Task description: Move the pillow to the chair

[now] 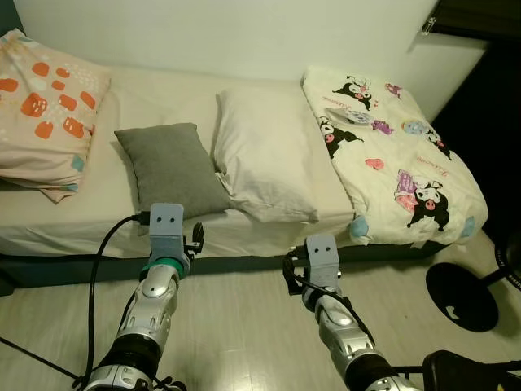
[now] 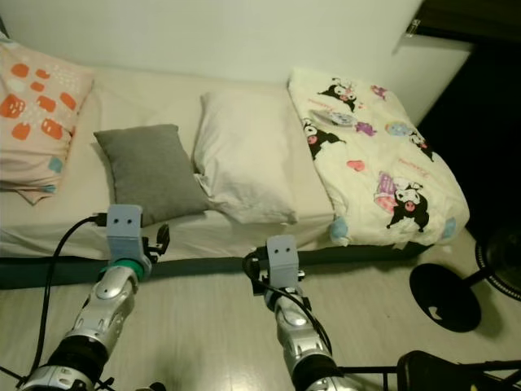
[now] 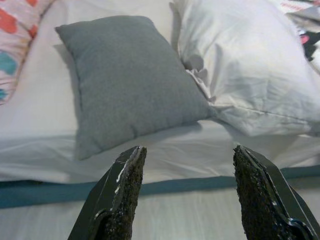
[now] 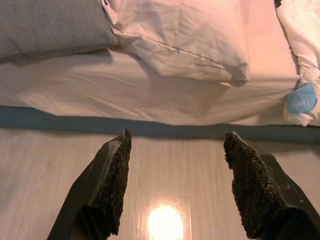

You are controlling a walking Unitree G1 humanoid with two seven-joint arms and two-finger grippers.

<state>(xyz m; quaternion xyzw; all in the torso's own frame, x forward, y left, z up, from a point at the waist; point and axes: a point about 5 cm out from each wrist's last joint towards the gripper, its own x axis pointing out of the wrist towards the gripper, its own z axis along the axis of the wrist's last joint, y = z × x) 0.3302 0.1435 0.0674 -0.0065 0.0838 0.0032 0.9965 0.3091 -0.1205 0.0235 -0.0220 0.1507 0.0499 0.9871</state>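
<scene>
A grey pillow [image 1: 172, 169] lies on the bed [image 1: 122, 232] near its front edge. A larger white pillow [image 1: 264, 155] lies right beside it and overlaps its corner. My left gripper [image 3: 187, 150] is open, held over the floor just short of the bed edge and facing the grey pillow [image 3: 127, 80]. My right gripper [image 4: 177, 135] is open too and hangs above the wooden floor, facing the bed edge below the white pillow [image 4: 185, 35]. Neither gripper holds or touches anything.
An orange-patterned pillow [image 1: 45, 106] lies at the bed's left end. A folded cartoon-print duvet [image 1: 395, 159] covers its right end. A black round stand base [image 1: 461, 296] sits on the floor at the right, and a dark object [image 1: 468, 371] lies at the bottom right. A black cable [image 1: 98, 277] trails from my left arm.
</scene>
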